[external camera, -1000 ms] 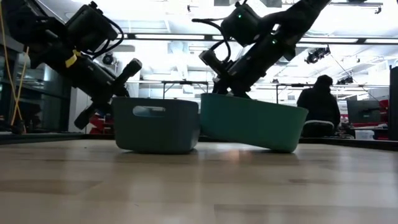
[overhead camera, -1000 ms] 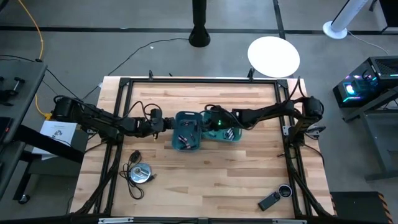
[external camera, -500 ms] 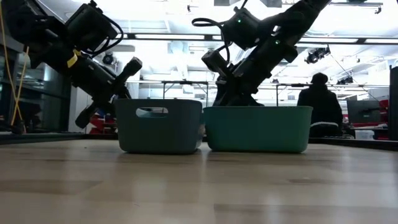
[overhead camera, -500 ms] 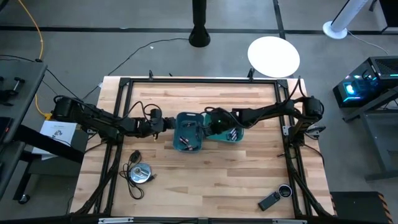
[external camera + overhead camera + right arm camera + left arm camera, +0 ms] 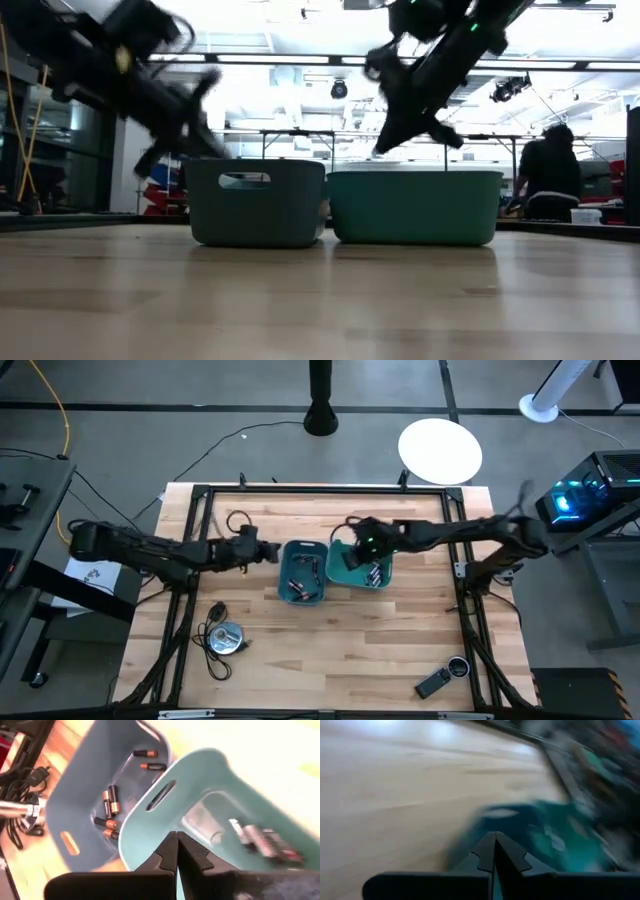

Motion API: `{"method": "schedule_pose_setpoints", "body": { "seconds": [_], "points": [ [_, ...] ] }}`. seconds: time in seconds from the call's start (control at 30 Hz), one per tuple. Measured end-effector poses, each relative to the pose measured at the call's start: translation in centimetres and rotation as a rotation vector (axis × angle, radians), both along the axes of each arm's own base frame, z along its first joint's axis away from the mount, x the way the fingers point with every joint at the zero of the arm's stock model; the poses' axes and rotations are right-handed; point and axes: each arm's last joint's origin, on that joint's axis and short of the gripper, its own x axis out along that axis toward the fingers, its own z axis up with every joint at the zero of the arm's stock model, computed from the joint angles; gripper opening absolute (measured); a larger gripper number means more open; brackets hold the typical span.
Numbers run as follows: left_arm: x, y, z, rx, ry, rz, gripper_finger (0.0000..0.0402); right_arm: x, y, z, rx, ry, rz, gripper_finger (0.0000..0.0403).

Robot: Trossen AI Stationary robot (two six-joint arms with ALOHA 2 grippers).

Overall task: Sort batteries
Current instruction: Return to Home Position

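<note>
Two bins stand side by side mid-table: a grey-blue bin [image 5: 303, 572] [image 5: 255, 202] and a teal bin [image 5: 362, 564] [image 5: 415, 206]. The right wrist view shows dark batteries with coppery ends [image 5: 110, 802] on the grey-blue bin's floor. Silvery and dark batteries [image 5: 261, 840] lie in the teal bin. My left gripper [image 5: 272, 551] [image 5: 495, 845] is shut, just left of the grey-blue bin's left wall. My right gripper [image 5: 347, 556] [image 5: 176, 845] is shut and hangs above the teal bin's left end, clear of its rim [image 5: 384, 146].
A round silver disc with black cable [image 5: 225, 638] lies near the table's left front. A black remote-like device [image 5: 433, 683] and a small round thing [image 5: 458, 665] lie at the right front. A person [image 5: 548, 178] stands in the room beyond the table.
The teal bin, tilted with one end raised a second ago, has dropped flat beside the grey-blue bin. My right gripper has since risen out of it and hangs above its rim. My left arm has swung up and toward the far edge, its gripper staying beside the grey-blue bin.
</note>
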Motion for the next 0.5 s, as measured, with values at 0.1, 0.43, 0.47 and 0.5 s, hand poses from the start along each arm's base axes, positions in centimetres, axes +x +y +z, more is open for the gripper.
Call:
{"method": "schedule_pose_setpoints", "body": {
  "seconds": [0.1, 0.43, 0.47, 0.5],
  "points": [
    [-0.9, -0.8, 3.0, 0.1, -0.109, -0.223, 0.0, -2.2, 0.0, 2.9, -0.068, -0.038, 0.016, 0.0],
    [-5.1, -3.8, 10.1, 0.446, -0.5, -0.454, 0.0, -9.5, 1.3, 11.6, -0.283, -0.363, -0.056, 0.0],
    [-5.3, -4.0, 9.9, 0.456, -0.5, -0.458, 0.0, -10.1, 1.5, 12.1, -0.294, -0.385, -0.064, 0.0],
    [-5.5, -4.1, 9.6, 0.465, -0.499, -0.463, 0.0, -10.5, 1.7, 12.5, -0.303, -0.404, -0.07, 0.0]
  ]
}}
